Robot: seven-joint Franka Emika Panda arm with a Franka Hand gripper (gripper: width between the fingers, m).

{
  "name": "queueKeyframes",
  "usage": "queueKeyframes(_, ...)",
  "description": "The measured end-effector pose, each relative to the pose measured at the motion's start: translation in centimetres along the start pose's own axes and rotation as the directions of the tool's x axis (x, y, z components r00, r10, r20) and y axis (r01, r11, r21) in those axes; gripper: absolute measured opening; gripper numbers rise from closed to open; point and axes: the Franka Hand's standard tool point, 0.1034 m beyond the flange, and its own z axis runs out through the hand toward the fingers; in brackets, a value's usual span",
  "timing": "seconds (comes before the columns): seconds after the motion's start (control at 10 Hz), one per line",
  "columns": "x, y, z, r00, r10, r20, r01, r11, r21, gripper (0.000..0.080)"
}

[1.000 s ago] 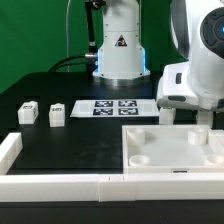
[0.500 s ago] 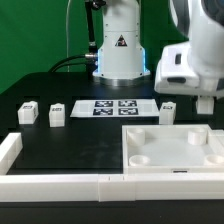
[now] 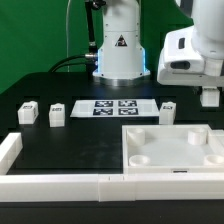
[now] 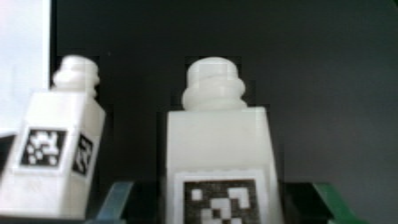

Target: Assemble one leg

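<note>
Four small white block-shaped legs show. The first leg (image 3: 28, 112) and the second leg (image 3: 56, 115) lie close together on the table at about 9 o'clock in the exterior view, the first looking squatter. The third leg (image 3: 167, 112) lies on the table at about 3 o'clock. The fourth leg (image 3: 209, 96) is further out at 3 o'clock, pinched in the gripper (image 4: 222, 205). The wrist view shows it with a rounded knob at one end and a black-and-white square marker near the other. The third leg lies parallel beside it, not touching.
</note>
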Motion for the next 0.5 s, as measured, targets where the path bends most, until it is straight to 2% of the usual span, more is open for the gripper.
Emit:
queueKeyframes(0.1,-0.1,0.0,0.0,0.998,-0.004,-0.070,0.005,1.000,0.008,0.0290)
queueKeyframes(0.2,0.7,0.5,0.1,0.987,-0.039,-0.158,0.040,0.999,0.003,0.0290)
queueKeyframes(0.3,1.2,0.8,-1.0,0.968,-0.062,-0.242,0.061,0.998,-0.012,0.0290)
queueKeyframes(0.5,1.7,0.8,-3.9,0.916,-0.090,-0.391,0.091,0.996,-0.014,0.0290)
